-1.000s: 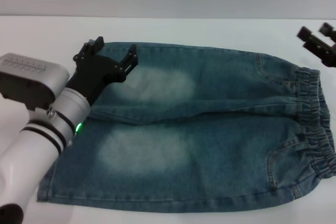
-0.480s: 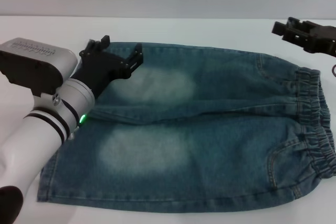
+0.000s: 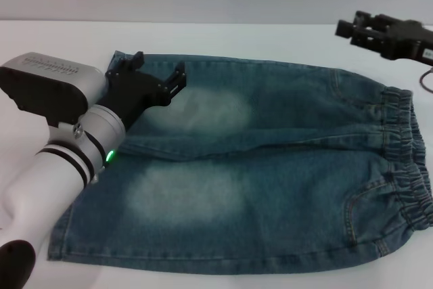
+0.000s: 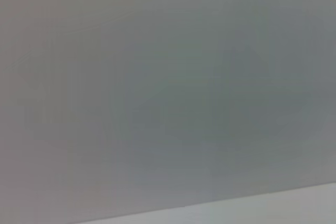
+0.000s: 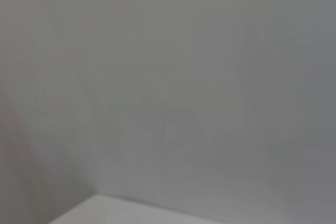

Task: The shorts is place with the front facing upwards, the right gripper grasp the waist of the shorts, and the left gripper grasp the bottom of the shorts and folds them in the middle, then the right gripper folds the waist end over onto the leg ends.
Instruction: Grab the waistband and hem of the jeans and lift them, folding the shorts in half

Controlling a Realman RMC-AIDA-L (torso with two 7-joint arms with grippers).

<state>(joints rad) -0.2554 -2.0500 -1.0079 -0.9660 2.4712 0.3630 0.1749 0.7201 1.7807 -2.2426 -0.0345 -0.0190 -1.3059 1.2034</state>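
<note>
Head view: the shorts [image 3: 270, 167] lie flat and spread out on the white worktop [image 3: 54, 42], front up, with the legs pointing to the robot's left and the waist [image 3: 409, 160] at the right. The gathered waist band sits near the right edge of the picture. The leg hems [image 3: 88, 187] run along the left side, partly hidden under the left arm. Two pale faded patches show on the thighs.

The left tool [image 3: 157, 72] hovers over the far leg, near its hem, with its two black fingers spread apart and nothing between them. A green light shows on the silver arm behind it.

The right tool [image 3: 352, 26] is above the worktop beyond the far right corner of the shorts, apart from the waist and touching no cloth. Whether it is released or clenched cannot be told from here.

Left wrist view: only a plain grey surface with a pale strip along one edge; no tool or cloth shows.

Right wrist view: likewise a plain grey surface with a pale corner, nothing else.
</note>
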